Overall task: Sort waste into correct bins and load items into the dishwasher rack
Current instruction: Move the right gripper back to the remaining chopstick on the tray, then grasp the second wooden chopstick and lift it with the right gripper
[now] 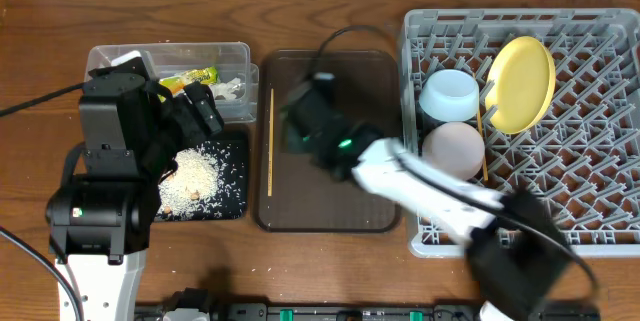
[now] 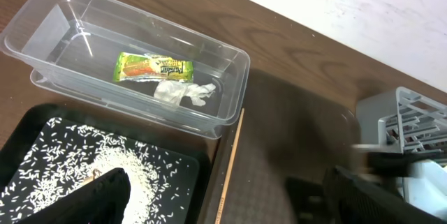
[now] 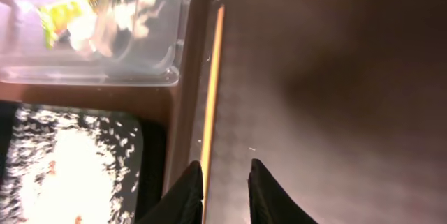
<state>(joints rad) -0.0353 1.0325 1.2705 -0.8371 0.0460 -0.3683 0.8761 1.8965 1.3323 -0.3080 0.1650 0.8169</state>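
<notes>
One wooden chopstick lies along the left edge of the brown serving tray. My right gripper hovers low over it, jaws slightly apart; the stick runs just inside the left finger, not pinched. My left gripper hangs wide open, holding nothing, over the border of the black tray with its rice scraps. The clear tub holds the snack wrapper and napkin. The grey rack carries the yellow plate, blue bowl, white bowl and a second chopstick.
The right arm stretches from the front right across the rack's near-left corner to the serving tray. The left arm's body stands over the front left, beside the black tray. Brown tabletop surrounds everything.
</notes>
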